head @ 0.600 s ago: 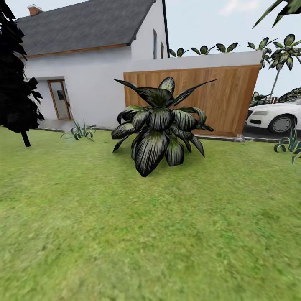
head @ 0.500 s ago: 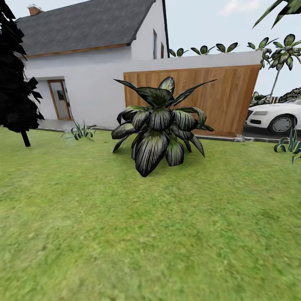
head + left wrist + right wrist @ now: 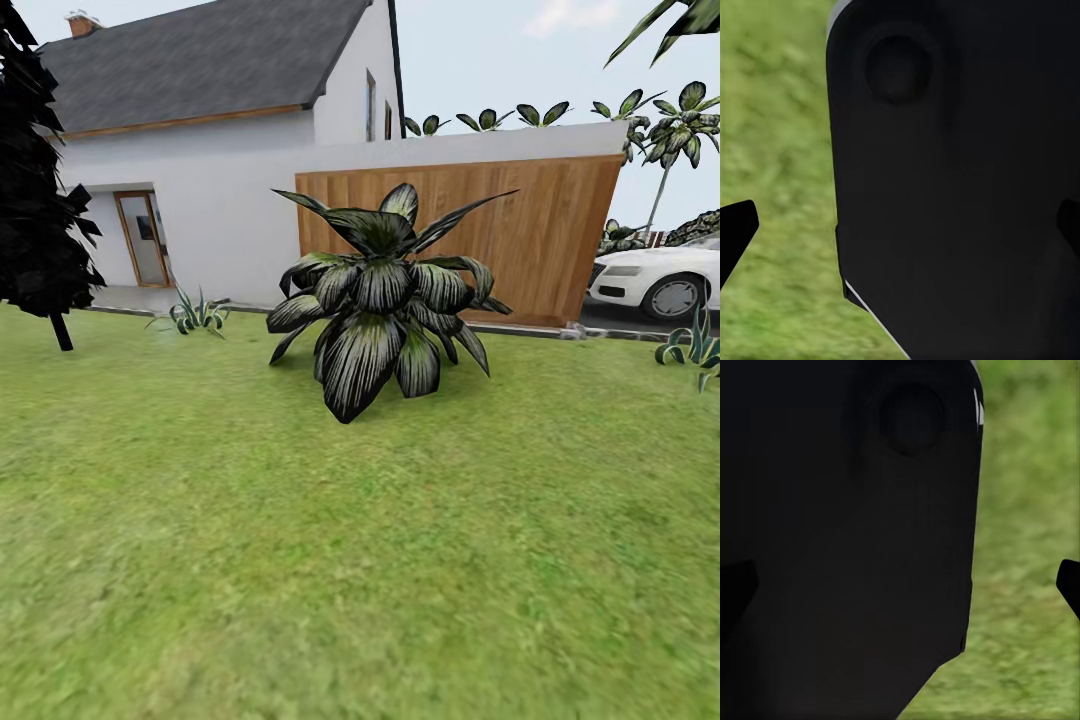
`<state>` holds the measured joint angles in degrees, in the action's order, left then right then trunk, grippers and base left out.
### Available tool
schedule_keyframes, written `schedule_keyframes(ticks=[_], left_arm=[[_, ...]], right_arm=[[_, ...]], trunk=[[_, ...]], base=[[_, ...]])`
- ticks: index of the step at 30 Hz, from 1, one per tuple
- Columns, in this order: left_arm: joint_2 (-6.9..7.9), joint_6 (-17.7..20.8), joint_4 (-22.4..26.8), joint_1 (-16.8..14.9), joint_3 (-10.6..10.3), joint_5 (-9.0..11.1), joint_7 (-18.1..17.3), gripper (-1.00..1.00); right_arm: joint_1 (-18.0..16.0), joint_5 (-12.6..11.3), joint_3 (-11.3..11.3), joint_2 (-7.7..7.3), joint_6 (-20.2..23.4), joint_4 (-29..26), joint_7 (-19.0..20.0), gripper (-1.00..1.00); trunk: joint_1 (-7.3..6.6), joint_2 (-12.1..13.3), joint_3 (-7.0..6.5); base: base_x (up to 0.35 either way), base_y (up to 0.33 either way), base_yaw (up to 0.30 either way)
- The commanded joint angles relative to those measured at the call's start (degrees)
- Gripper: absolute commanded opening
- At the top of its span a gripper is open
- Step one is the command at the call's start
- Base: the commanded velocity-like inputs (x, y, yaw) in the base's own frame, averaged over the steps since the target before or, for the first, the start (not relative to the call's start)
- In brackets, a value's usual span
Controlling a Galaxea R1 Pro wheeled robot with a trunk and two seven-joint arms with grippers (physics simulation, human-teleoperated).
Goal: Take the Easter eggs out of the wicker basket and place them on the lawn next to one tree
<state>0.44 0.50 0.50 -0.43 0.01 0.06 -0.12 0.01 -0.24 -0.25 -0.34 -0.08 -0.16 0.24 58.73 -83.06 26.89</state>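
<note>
One broad-leaved plant (image 3: 380,300) mid-lawn (image 3: 360,560). Two small spiky plants (image 3: 195,315) (image 3: 692,348). One black cone tree (image 3: 35,190). One house (image 3: 220,130). One white car (image 3: 660,275).

Landmark: broad-leaved plant (image 3: 382,300) on lawn (image 3: 360,560)
Behind: wooden fence (image 3: 520,235) (house (image 3: 200,150) further back)
Left: cone-shaped tree (image 3: 35,200), small spiky plant (image 3: 192,315)
Right: car (image 3: 662,275)

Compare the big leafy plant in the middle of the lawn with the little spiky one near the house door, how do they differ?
The big leafy plant is far larger than the little spiky plant. Its leaves are broad, dark and drooping with pale streaks; the spiky plant's are thin, pointed and lighter green. The big plant stands in front of the wooden fence; the spiky one sits by the white house wall. Both grow from the lawn.
</note>
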Motion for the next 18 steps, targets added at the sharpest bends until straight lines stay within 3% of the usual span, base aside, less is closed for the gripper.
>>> schedule_keyframes(ticks=[1,7,13,18], left_arm=[[0.00,0.05,0.03,-0.01,0.00,0.01,-0.01,1.00],[0.20,-1.57,0.23,-0.14,0.19,-0.04,0.02,1.00],[0.25,-4.59,0.28,-0.18,0.24,-0.05,0.03,1.00],[0.26,-4.83,0.29,-0.19,0.29,-0.06,0.03,1.00]], right_arm=[[-0.01,-0.02,-0.02,-0.01,-0.01,-0.02,0.03,1.00],[0.06,-0.02,-0.08,1.02,-0.01,-0.02,0.03,1.00],[0.08,-0.02,-0.29,1.31,-0.01,0.05,0.03,1.00],[0.08,-0.02,-0.29,1.41,-0.01,0.07,0.03,1.00]], trunk=[[0.00,-0.02,0.04],[0.00,-0.02,0.04],[0.00,-0.02,0.04],[0.00,-0.02,0.04]], base=[[0.000,0.000,0.000],[0.000,0.000,-0.118],[0.000,0.000,-0.260],[0.000,0.000,-0.285]])
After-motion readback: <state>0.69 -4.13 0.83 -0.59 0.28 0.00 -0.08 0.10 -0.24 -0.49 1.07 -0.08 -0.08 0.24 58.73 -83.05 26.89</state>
